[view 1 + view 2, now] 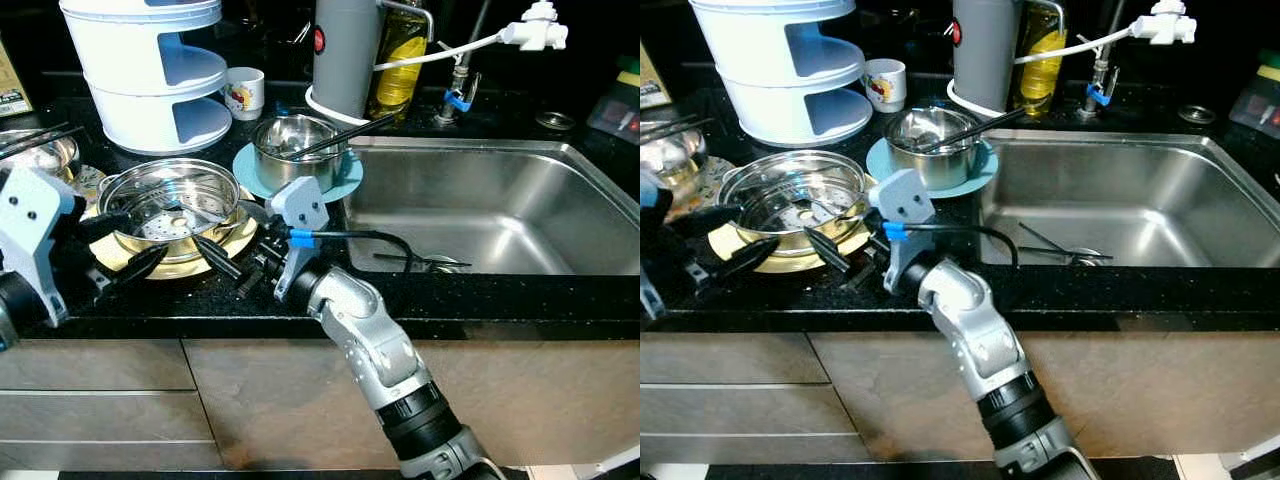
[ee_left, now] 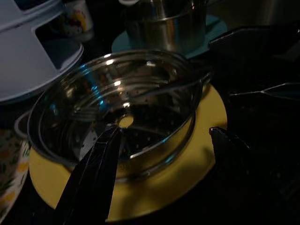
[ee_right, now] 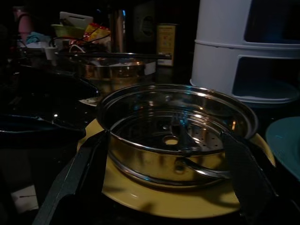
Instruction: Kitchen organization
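White rack [image 1: 150, 70] top cut off; sink utensil [image 1: 425, 262] unclear, perhaps fork.

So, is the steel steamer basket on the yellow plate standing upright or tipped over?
Upright. The steamer basket sits level on the yellow plate, rim up, its perforated bottom visible inside. Both claws, right claw and left claw, flank it, open.

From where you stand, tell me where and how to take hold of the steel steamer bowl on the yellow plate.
Grip the steamer bowl by its thin upright rim, one finger inside and one outside, or span it from opposite sides. The right gripper already faces it open. Come from the counter's front edge: the white rack and small pot crowd the back.
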